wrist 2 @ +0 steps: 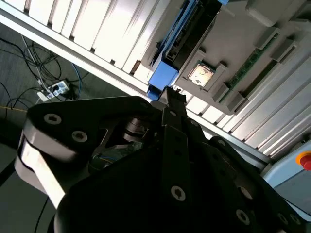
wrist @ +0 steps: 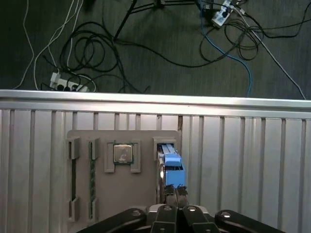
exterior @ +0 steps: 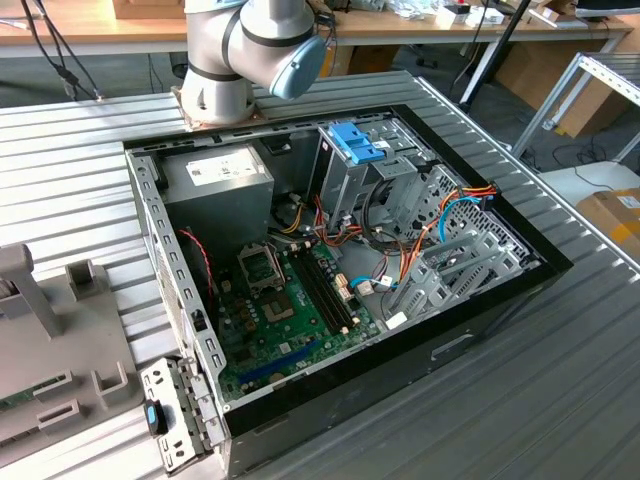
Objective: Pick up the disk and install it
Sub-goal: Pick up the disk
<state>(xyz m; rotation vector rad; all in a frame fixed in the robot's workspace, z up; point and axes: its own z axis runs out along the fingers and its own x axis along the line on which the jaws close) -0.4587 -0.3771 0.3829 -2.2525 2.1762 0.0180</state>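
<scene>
jaws: drawn in until only a thin dark line parts the tips. the gripper (wrist: 174, 191) points down at one end of the disk (wrist: 172, 165), right at its blue carrier. whether the tips pinch any part of that carrier or merely sit against it cannot be told from either wrist view.

items, by size:
1. surface (exterior: 90, 150): ribbed metal, carrying everything below.
2. computer case (exterior: 450, 340): lying open, side panel off, board and wiring exposed. the arm (exterior: 250, 50) rises just behind it.
3. fixture plate (wrist: 124, 189): grey, flat on the surface, at the exterior view's left of the case.
4. metal cage (exterior: 340, 190): upright inside the case, topped by a blue clip.
5. disk: standing on edge in 1 slot of the fixture plate, dark body inside the blue frame. in the second wrist view the gripper (wrist 2: 171, 97) sits just beside the blue end of the disk (wrist 2: 163, 77).
6. memory stick (wrist: 92, 179): seated in its own slot on the same plate.
7. processor chip (wrist: 123, 154): in a pocket beside the disk's slot.

progress, as judged: the approach to the disk is made. the disk looks fully seated in its slot, so the pickup is not complete. the disk is well apart from the case, so installation has not begun. 2 steps remain open: lift and install.
</scene>
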